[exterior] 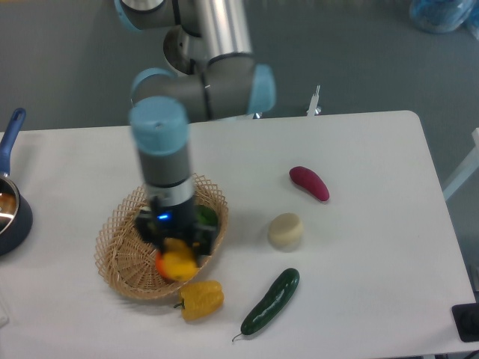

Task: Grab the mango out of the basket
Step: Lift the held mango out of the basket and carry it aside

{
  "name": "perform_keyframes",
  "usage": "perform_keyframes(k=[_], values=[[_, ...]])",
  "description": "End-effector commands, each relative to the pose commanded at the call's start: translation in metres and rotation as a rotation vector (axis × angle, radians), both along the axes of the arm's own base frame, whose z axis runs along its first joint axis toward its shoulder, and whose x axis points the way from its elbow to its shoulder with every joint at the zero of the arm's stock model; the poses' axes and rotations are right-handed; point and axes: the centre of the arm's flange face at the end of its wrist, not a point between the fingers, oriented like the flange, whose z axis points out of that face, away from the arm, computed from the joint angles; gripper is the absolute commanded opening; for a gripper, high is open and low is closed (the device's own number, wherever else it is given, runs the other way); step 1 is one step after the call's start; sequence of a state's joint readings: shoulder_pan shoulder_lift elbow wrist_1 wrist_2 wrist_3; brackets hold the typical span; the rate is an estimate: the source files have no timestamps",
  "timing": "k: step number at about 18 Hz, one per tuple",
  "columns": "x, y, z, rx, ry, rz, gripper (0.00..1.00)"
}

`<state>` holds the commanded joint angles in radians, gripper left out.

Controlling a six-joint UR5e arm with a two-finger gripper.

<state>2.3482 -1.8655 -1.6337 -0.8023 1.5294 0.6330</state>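
The tan wicker basket sits at the front left of the table. My gripper hangs over the basket's right half, shut on the yellow mango, which is lifted clear of the weave. Behind the mango a sliver of the orange shows. Part of a green vegetable peeks out from behind the wrist; the rest of it is hidden by the arm.
A yellow bell pepper lies just in front of the basket. A cucumber, a cream round item and a purple sweet potato lie to the right. A blue pot stands at the left edge.
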Motion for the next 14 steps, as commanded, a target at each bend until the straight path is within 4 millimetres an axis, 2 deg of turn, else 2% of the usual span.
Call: perform_keyframes(k=[3, 6, 11, 14], values=[[-0.044, -0.036, 0.002, -0.043, 0.053, -0.074, 0.34], [-0.070, -0.058, 0.004, -0.039, 0.057, -0.123, 0.34], [-0.078, -0.072, 0.027, -0.006, 0.074, -0.106, 0.34], [-0.086, -0.082, 0.023, -0.010, 0.067, -0.087, 0.34]])
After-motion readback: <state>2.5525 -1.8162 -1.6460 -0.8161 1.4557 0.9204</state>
